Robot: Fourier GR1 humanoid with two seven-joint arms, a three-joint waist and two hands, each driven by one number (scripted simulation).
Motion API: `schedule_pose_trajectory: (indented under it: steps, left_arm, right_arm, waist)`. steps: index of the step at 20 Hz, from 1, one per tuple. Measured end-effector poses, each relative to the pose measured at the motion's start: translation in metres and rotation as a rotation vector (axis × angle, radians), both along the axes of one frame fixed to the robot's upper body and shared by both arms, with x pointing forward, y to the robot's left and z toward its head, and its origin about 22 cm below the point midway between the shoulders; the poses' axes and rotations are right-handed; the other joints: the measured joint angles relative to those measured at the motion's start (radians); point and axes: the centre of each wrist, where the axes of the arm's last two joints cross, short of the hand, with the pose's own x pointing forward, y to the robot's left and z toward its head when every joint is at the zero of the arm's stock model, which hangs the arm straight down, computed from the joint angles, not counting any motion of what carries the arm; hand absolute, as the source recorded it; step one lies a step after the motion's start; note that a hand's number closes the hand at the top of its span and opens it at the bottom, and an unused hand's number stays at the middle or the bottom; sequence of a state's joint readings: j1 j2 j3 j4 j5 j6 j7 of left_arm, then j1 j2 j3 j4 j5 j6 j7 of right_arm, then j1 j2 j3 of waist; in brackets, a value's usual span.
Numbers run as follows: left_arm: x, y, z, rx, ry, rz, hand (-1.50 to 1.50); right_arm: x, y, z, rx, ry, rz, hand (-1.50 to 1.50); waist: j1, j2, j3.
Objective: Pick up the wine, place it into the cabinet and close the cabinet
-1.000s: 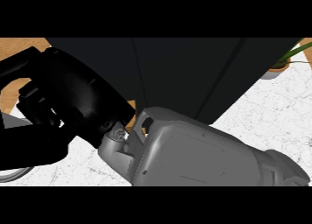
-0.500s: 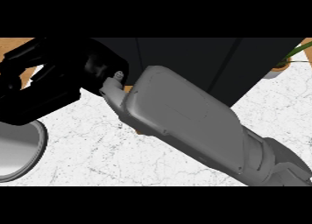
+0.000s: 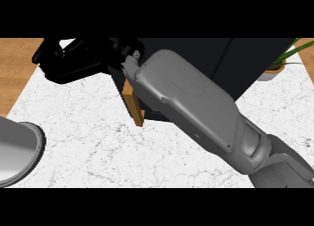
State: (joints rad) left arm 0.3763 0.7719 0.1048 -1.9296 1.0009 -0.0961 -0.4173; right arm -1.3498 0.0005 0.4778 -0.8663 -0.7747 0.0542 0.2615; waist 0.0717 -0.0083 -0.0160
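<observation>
White marble covers the table (image 3: 153, 154), with wooden floor showing at both upper corners. One black cabinet (image 3: 205, 57) stands at the far edge; its interior is too dark to read, and a wooden door edge (image 3: 133, 106) juts forward. One grey forearm (image 3: 199, 114) crosses it diagonally, ending in the right hand (image 3: 75, 62), black, fingers curled, contents hidden. A grey, rimmed metallic object (image 3: 10, 150) is cut off at left. The wine cannot be made out. One potted plant (image 3: 280, 62) sits at the upper right.
</observation>
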Motion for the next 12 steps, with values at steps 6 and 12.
schedule_pose_trajectory:
  steps: [6, 12]
  left_arm:
    - [0.001, -0.001, 0.005, -0.001, 0.007, -0.024, -1.5]
    - [0.003, -0.006, 0.009, -0.023, 0.001, -0.041, -1.5]
  right_arm:
    - [0.006, -0.006, -0.01, 0.045, -0.013, 0.013, 1.5]
    - [0.008, -0.008, -0.014, 0.092, -0.034, 0.041, 1.5]
  waist:
    - [0.006, -0.016, -0.01]
    - [-0.001, -0.017, -0.023]
